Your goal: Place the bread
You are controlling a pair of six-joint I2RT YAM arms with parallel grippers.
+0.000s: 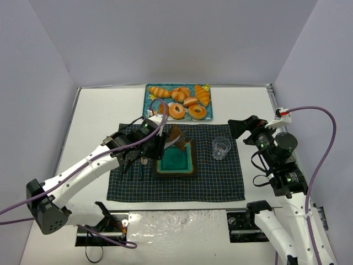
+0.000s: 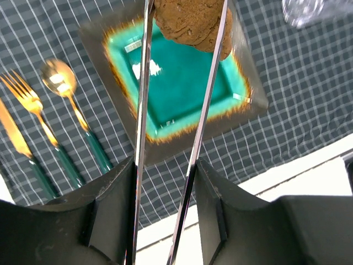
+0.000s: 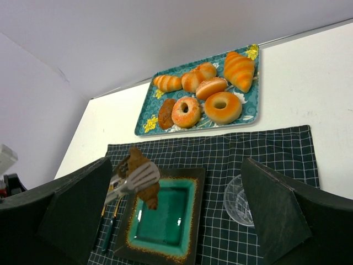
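Top external: we look down from high behind, with the whole table [image 1: 94, 121] in frame. Left wrist: close, down along the tongs [image 2: 142, 110] onto the plate [image 2: 182, 83] — bread [image 2: 193, 22] at top edge. Right wrist: lower, farther off, facing the tray [image 3: 150, 107] at upper centre. All three share plate and bread.

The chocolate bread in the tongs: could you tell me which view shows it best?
Right wrist: the whole chocolate bread shows between the tongs, above the teal plate. Left wrist crops its top; top external shows it small and dark.
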